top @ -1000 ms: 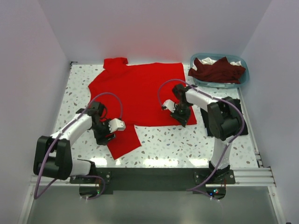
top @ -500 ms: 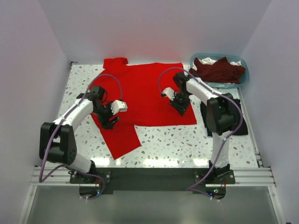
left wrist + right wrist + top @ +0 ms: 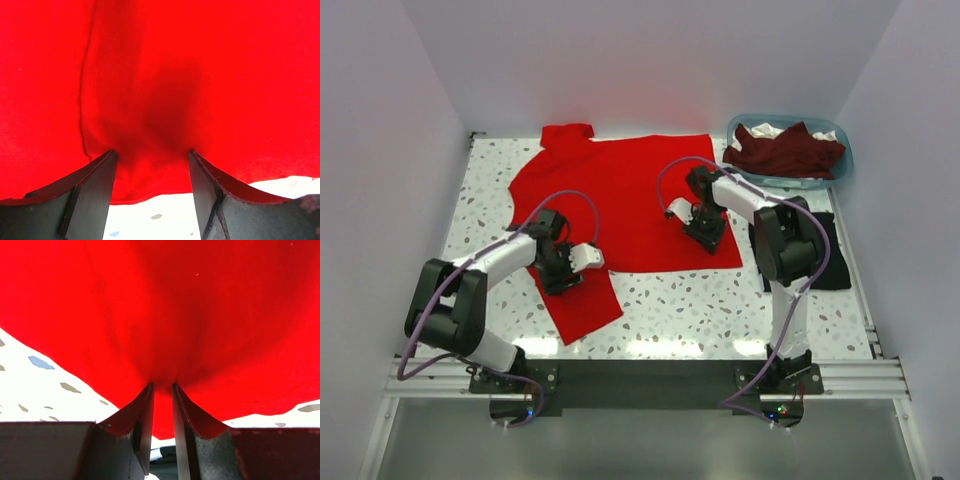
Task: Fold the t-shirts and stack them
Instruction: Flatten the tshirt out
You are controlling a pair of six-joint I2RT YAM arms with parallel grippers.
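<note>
Right claw (image 3: 163, 387) slightly open over red tee (image 3: 620, 190) near its front right corner, thin gap, pinching nothing. Left claw (image 3: 152, 155) spread wide over sleeve side, cloth bunched inside gap (not gripped, I judged). Tee lay flat on table (image 3: 720, 300), mostly spread for folding.

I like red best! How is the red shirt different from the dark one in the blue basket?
The red t-shirt lies spread on the table; the maroon t-shirt sits bunched in the basket. The red one is bright, the maroon one dark. The left gripper and right gripper are on the red t-shirt, neither on the maroon one. Both are soft cloth.
</note>
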